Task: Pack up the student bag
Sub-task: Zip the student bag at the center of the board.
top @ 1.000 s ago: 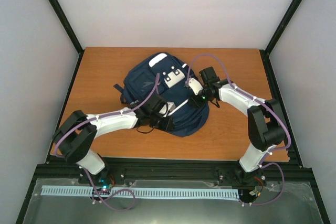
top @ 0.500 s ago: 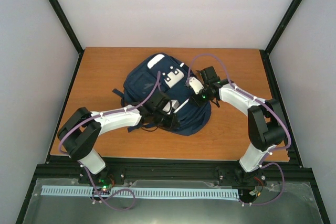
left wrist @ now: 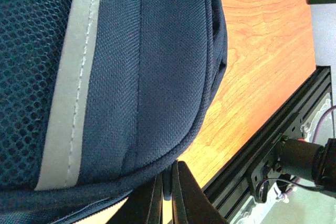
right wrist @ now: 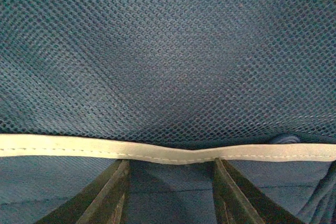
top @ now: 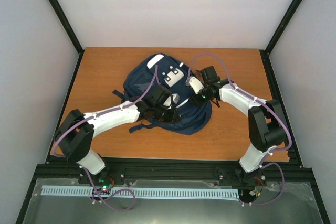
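The student bag (top: 142, 85), navy with white patches, lies in the middle of the wooden table (top: 236, 72). My left gripper (top: 170, 109) rests on the bag's near part. In the left wrist view the bag (left wrist: 147, 66) fills the left part of the frame, and my left gripper (left wrist: 167, 188) is shut on a thin dark tab at its piped edge seam. My right gripper (top: 193, 86) sits on the bag's right side. In the right wrist view it (right wrist: 170, 170) is open, fingers apart against the bag's plain fabric, just below a grey stripe (right wrist: 168, 153).
Dark straps (top: 118, 94) trail from the bag's left side. A black frame rail (top: 173, 169) runs along the table's near edge and also shows in the left wrist view (left wrist: 273, 145). White walls enclose the table on three sides.
My left gripper has moved right and away from the bases across the bag, and the bag's near edge has shifted slightly with it. The right arm has barely moved.
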### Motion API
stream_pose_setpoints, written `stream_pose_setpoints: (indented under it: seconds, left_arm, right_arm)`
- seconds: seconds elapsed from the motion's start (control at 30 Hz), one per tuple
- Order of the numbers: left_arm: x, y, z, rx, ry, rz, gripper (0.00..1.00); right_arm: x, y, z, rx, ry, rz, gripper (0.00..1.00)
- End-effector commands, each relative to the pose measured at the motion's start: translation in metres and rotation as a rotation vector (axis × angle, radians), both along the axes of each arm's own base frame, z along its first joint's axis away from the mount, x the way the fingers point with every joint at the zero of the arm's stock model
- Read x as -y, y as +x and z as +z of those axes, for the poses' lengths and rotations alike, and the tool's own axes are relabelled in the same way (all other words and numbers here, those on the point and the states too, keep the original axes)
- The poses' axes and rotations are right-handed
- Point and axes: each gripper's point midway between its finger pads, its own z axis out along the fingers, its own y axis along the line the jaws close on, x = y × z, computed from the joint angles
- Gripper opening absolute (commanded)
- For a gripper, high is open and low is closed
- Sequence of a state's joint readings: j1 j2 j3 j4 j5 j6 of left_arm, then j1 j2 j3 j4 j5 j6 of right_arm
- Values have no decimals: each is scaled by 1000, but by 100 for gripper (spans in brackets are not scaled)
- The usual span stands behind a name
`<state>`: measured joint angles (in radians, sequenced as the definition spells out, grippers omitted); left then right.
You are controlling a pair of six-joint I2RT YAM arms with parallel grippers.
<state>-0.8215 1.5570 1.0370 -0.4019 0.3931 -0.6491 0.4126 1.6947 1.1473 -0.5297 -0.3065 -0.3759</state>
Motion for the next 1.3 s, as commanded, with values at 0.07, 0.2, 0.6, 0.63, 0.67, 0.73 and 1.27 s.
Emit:
stream_pose_setpoints:
  seconds: [0.07, 0.2, 0.6, 0.63, 0.67, 0.73, 1.27]
  left_arm:
    - [47, 1, 14, -9, -150, -22, 1]
    - [62, 0, 7, -11, -194, -27, 1]
    - [69, 10, 23, 54, -133, -63, 26]
    - [64, 8, 29, 53, -110, -66, 33]
    - [55, 2, 32, 38, -67, -75, 38]
    - [38, -8, 53, 65, -31, -106, 46]
    - [-35, 43, 65, 306, 151, 48, 57]
  right_arm:
    - [-5, -16, -9, -62, 8, 21, 44]
    - [-4, -15, -7, -58, 7, 18, 44]
    - [40, -18, 79, 143, -41, -56, 47]
    - [45, -24, 84, 153, -54, -56, 47]
    - [49, -32, 89, 165, -63, -52, 47]
    - [58, -47, 98, 182, -77, -48, 48]
    - [38, -123, 37, -12, -50, 174, 48]
